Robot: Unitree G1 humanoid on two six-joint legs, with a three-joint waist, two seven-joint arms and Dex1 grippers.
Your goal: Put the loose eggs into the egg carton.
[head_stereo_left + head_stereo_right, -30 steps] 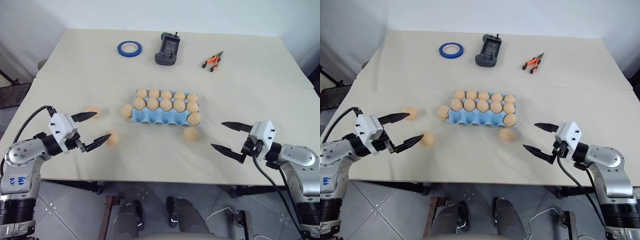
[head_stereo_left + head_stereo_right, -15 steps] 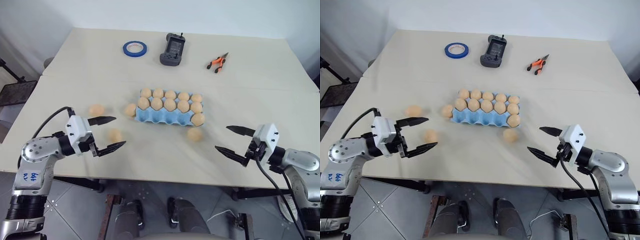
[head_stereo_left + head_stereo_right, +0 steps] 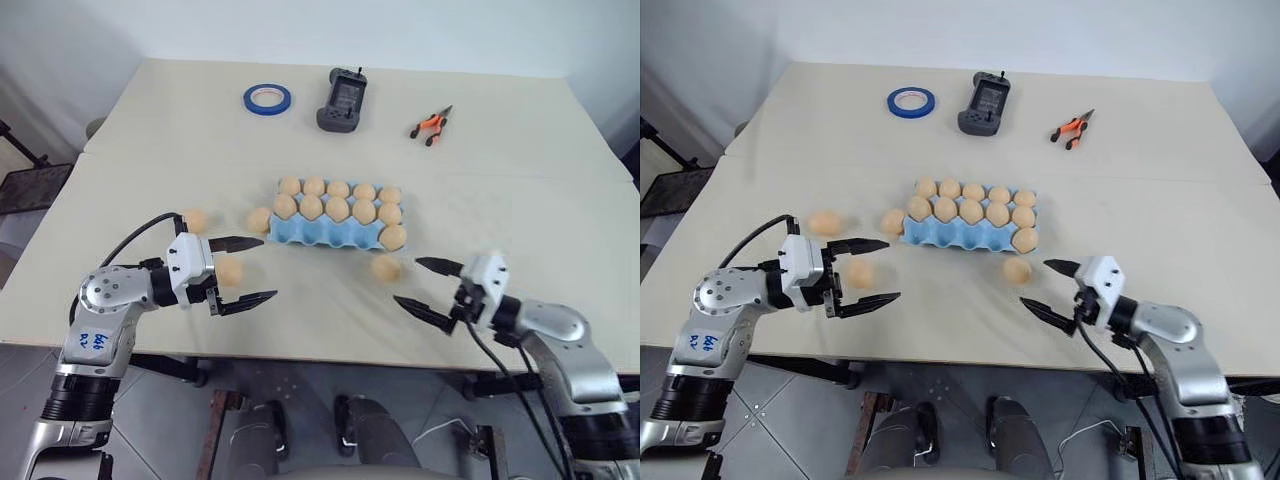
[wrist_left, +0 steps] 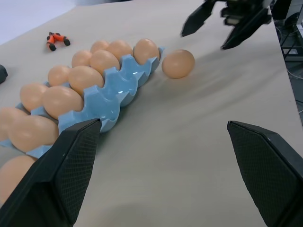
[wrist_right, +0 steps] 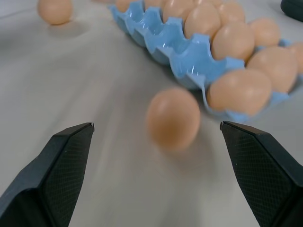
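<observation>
Claws [image 3: 243,270] [image 3: 428,283] open; tape ring [image 3: 266,97], pliers [image 3: 429,125] well apart.

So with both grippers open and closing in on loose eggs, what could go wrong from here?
The egg ahead of the right gripper lies free on the smooth table; a fingertip nudge could roll it away. The left gripper could likewise knock its egg. The egg carton has only a few empty front cups, so placing risks bumping seated eggs.

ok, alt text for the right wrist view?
A loose egg lies on the table between the right gripper's open fingers, beside a blue egg carton whose near row is mostly empty. Another egg lies farther off.
</observation>
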